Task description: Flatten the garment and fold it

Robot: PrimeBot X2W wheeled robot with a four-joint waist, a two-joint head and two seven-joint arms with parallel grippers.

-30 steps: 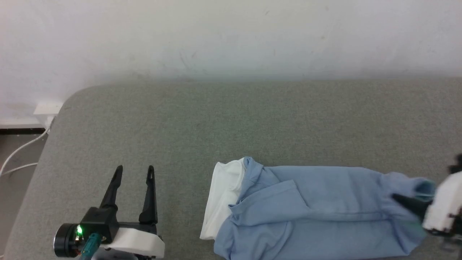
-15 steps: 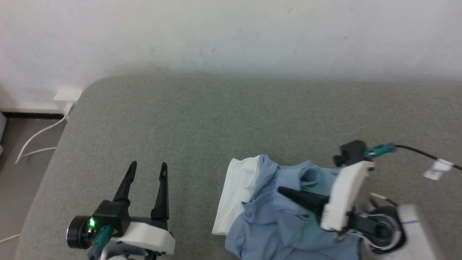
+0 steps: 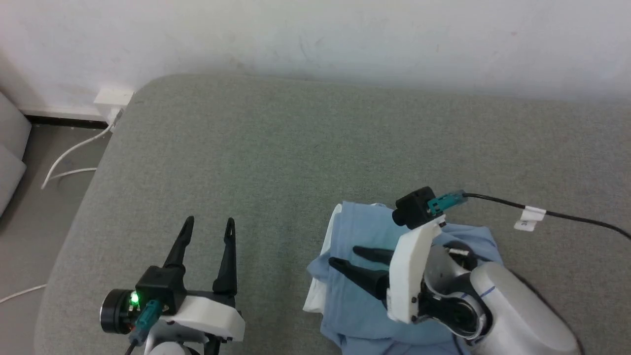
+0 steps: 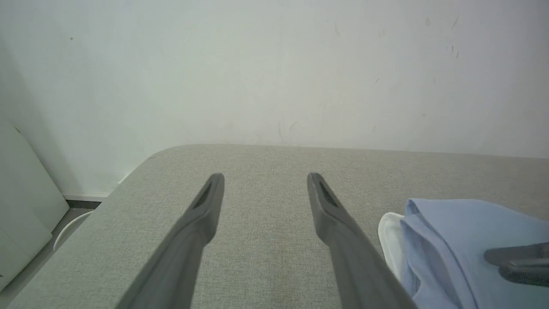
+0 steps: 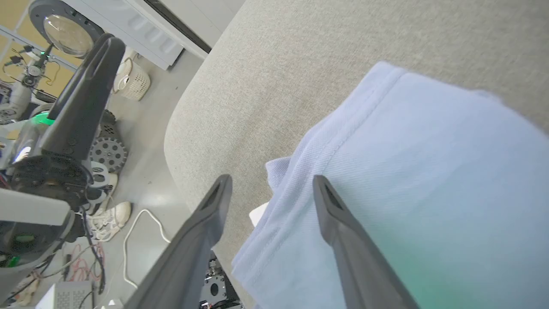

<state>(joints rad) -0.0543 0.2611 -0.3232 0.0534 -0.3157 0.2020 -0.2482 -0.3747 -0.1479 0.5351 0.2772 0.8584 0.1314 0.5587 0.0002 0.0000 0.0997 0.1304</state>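
Head view: the light blue cotton polo shirt (image 3: 362, 231) lies doubled into a compact heap at the near edge of the grey fabric-covered surface (image 3: 276, 148). Its long axis is unclear. Its white edge faces the surface's rounded left corner. The right gripper (image 3: 342, 255) is spread above it, empty. The left gripper (image 3: 209, 220) gapes wide over the surface's near-left part. There is room toward the surface's far edge.

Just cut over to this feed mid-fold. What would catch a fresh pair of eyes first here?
The light blue polo shirt lies doubled over at the near right of the gray padded surface, with a strip of white showing at its left edge. The right gripper hovers just over it, fingers apart and holding nothing. The left gripper is open over bare surface to the shirt's left.
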